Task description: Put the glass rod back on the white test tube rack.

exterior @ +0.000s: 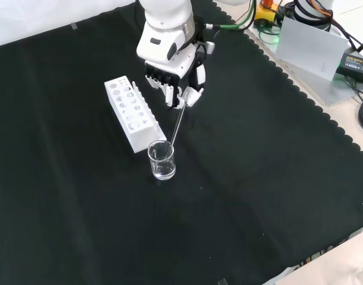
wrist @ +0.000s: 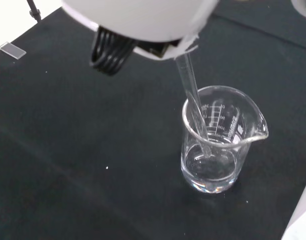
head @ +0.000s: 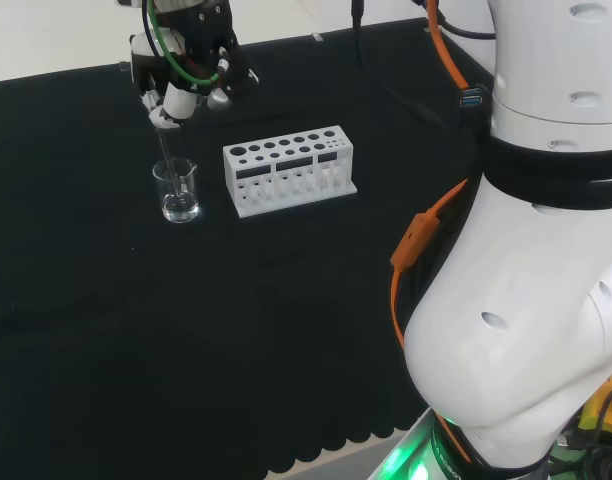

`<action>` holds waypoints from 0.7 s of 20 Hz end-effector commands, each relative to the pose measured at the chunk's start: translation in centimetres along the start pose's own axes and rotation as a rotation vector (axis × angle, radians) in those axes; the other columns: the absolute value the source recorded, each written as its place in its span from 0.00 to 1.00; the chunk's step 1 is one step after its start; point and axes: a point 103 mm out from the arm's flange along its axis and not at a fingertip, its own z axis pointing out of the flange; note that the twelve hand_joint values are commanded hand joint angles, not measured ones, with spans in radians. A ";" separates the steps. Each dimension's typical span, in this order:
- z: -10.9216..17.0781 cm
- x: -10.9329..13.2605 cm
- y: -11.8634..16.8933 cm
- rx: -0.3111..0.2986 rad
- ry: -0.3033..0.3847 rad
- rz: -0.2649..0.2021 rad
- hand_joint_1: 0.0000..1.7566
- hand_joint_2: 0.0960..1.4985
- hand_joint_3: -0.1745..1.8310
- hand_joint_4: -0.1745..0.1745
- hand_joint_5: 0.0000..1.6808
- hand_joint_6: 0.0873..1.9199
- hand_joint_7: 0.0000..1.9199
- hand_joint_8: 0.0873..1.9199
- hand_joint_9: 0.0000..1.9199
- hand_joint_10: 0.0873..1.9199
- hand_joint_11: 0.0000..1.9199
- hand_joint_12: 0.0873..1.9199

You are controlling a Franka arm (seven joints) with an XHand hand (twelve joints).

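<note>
Head view, left to right. One hand (head: 191,70): mine, fingers curled round the top of the rod. One rod (exterior: 177,126): slanted, lower end inside the beaker; I judge it light, stiff, slippery, brittle, best held near its top. One beaker (head: 176,190), clear. One rack (head: 289,170), white, no tubes visible.

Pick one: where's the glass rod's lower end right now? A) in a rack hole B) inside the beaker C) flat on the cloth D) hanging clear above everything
B: the hand pinches the glass rod at its top, and its lower end sits inside the beaker, beside the white test tube rack.
</note>
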 end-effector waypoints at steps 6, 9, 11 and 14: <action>-0.2 0.4 0.7 -0.004 0.004 0.006 0.68 0.32 0.58 0.00 0.69 0.52 0.85 0.31 0.97 0.13 0.89 0.39; -0.2 -0.2 0.6 -0.006 0.007 0.018 0.68 0.32 0.58 0.00 0.69 0.52 0.85 0.31 0.97 0.13 0.89 0.39; -0.6 -0.8 0.3 -0.012 0.009 0.032 0.68 0.32 0.58 0.00 0.69 0.52 0.85 0.31 0.97 0.13 0.89 0.39; -1.4 -1.6 -0.3 -0.020 0.007 0.052 0.68 0.32 0.58 0.00 0.69 0.52 0.85 0.31 0.97 0.13 0.89 0.39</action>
